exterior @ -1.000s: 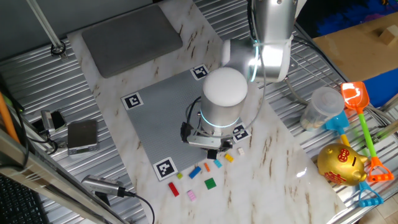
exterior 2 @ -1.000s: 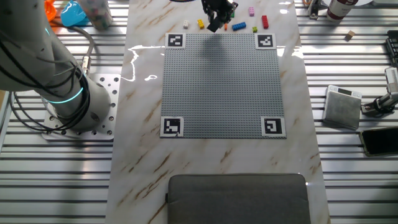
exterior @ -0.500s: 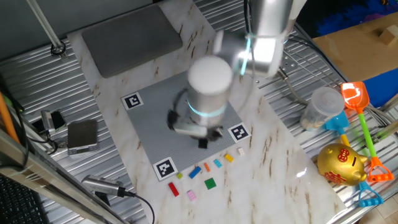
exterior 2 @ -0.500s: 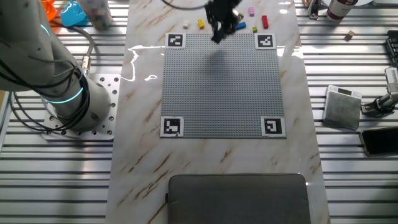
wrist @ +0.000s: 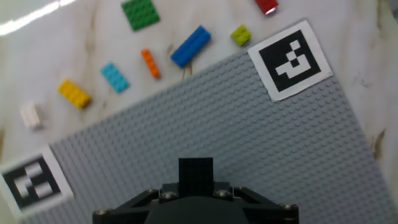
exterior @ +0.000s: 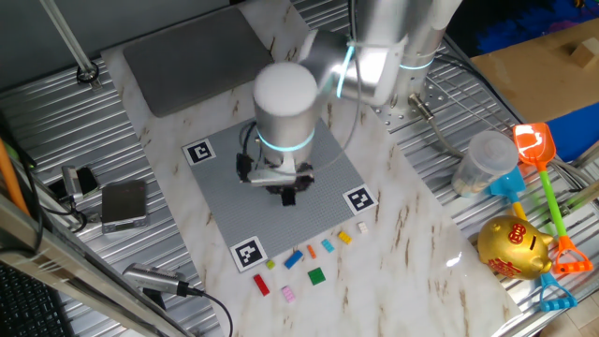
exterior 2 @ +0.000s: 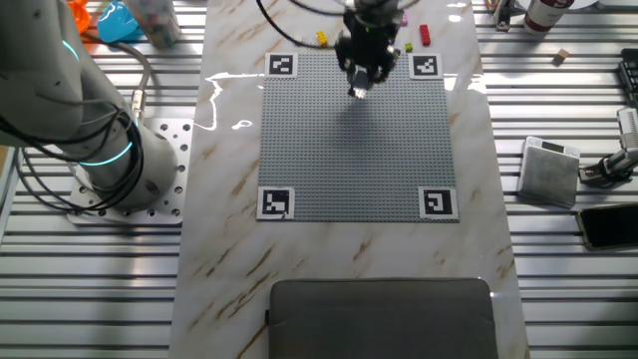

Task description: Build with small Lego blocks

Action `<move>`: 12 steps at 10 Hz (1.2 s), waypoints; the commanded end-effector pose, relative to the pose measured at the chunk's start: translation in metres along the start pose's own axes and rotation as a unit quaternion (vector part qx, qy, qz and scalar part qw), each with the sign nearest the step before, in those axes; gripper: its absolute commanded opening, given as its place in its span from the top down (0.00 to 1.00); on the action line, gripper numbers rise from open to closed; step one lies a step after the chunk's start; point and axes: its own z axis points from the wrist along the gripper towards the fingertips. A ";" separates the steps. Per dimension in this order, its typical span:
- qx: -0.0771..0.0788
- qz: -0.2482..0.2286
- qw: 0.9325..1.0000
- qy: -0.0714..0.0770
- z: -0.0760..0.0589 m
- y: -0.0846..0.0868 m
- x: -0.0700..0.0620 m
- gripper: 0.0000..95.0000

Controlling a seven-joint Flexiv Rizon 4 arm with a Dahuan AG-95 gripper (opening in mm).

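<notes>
My gripper [exterior: 286, 195] hangs over the grey baseplate [exterior: 225, 211], inward from its edge nearest the loose bricks. In the hand view its black fingertips are a little above the studs, with no brick seen in them. Loose small Lego blocks lie on the marble beside the plate: green [wrist: 140, 12], blue [wrist: 190, 46], orange [wrist: 150, 63], light blue [wrist: 115, 77], yellow [wrist: 74, 93], white [wrist: 30, 116], yellow-green [wrist: 241, 35], red [wrist: 266, 5]. A pink one [exterior: 288, 294] shows in one fixed view. The other fixed view shows the gripper [exterior 2: 360, 88] over the plate [exterior 2: 349, 160].
Black-and-white markers [wrist: 291, 59] sit at the plate's corners. A grey pad [exterior: 197, 56] lies beyond the plate. A plastic jar [exterior: 485, 161], toy shovels [exterior: 538, 154] and a gold piggy bank [exterior: 513, 248] stand at the right. A small grey box [exterior: 124, 204] lies at the left.
The gripper has left the row of loose bricks and moved over the baseplate toward its middle, with no brick seen in it. The loose bricks have not moved.
</notes>
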 end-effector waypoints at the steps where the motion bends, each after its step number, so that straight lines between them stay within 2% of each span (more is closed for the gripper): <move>1: 0.011 -0.077 0.997 -0.002 0.007 -0.013 0.028 1.00; 4: 0.017 -0.075 0.997 -0.003 0.006 -0.013 0.029 1.00; 6: 0.013 -0.070 0.997 0.005 0.006 -0.013 0.029 1.00; 10: 0.017 -0.021 1.000 -0.002 0.006 -0.013 0.029 1.00; 11: 0.018 -0.010 1.000 0.004 0.006 -0.013 0.029 1.00; 12: 0.018 -0.004 1.000 0.003 0.006 -0.013 0.029 1.00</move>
